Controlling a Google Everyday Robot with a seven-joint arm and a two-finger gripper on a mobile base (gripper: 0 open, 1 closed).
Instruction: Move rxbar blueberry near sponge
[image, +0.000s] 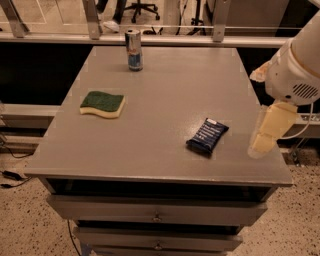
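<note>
1. Pale yellow gripper hangs at the right side of the scene, over the right edge of the table near its front corner, slanting down and to the left. It is spread wide open.
2. Above the gripper sits the rounded white housing of the arm, with a small vent grille on its lower side.
3. The rxbar blueberry, a small flat dark navy-blue wrapper with white lettering and a white patch at its far end, lies on the front right part of the grey rectangular table top. It lies at an angle, near the gripper and to its left, but apart from it.
4. The sponge, wavy-edged with a dark green scouring top over pale yellow foam, lies flat on the left side of the table, well apart from the bar.
5. An upright silver-and-blue drink can stands near the far edge of the table, behind the sponge and a little to its right.
6. Grey drawers with small round knobs sit under the table top, above a speckled floor.
</note>
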